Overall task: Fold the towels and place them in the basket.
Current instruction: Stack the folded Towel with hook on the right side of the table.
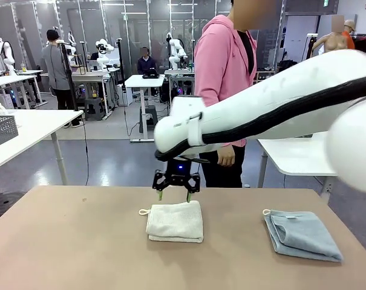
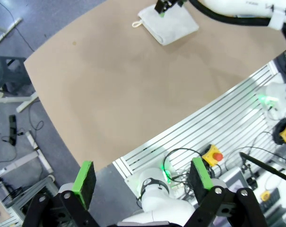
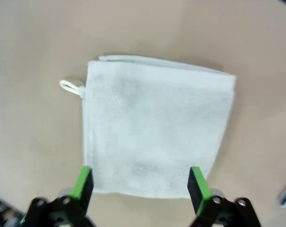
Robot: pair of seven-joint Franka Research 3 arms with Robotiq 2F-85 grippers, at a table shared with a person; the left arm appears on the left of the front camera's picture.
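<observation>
Right up close, the right arm [image 1: 273, 112] is big and white. It reaches from the right side over to the cream towel [image 1: 175, 221]. Its gripper [image 1: 176, 196] hangs just above the far edge of the cream towel. The two green pads [image 3: 82, 181] stand wide apart, and nothing is between them. They do not hold the towel.

That cream towel is folded into a neat square and lies flat on the brown table [image 1: 62, 241], near the middle. A little white loop [image 1: 143, 212] sticks out at its far left corner.

To the right of the cream towel, well apart from it, lies the blue towel [image 1: 303, 234]. It is folded too, with a small loop at its far left corner.

Behind the cream towel, at the far side of the table, stands a person [image 1: 222, 72] in a pink top.

High above the table, far from the cream towel, the left gripper [image 2: 143, 178] looks down. Its pads stand wide apart too, and it holds nothing.
</observation>
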